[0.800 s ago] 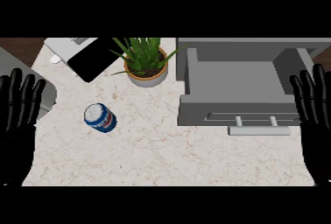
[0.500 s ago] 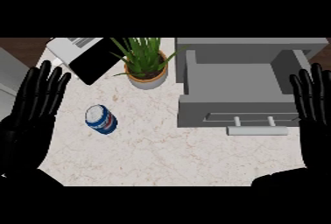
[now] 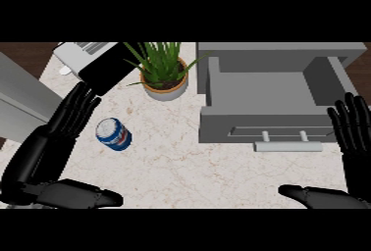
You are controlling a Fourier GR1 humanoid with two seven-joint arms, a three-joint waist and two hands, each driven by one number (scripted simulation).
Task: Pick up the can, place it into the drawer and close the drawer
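Observation:
A blue can point(image 3: 115, 135) with a white top lies on the marble counter point(image 3: 188, 166), left of centre. My left hand point(image 3: 51, 144) is just to the can's left, open, fingers stretched up past it and thumb low near the front edge; it does not touch the can. The grey drawer point(image 3: 275, 93) stands pulled open at the right, its inside bare, with a pale bar handle point(image 3: 288, 145) on its front. My right hand point(image 3: 355, 135) rests open at the right edge, beside the drawer front.
A potted green plant point(image 3: 165, 73) stands behind the can, close to the drawer's left wall. A toaster point(image 3: 83, 51) and a dark slab point(image 3: 109, 68) sit at the back left. A grey panel point(image 3: 18, 105) borders the far left.
My left hand has moved right and forward from the left edge to a spot beside the can. The view has shifted slightly. The can and the drawer have stayed put.

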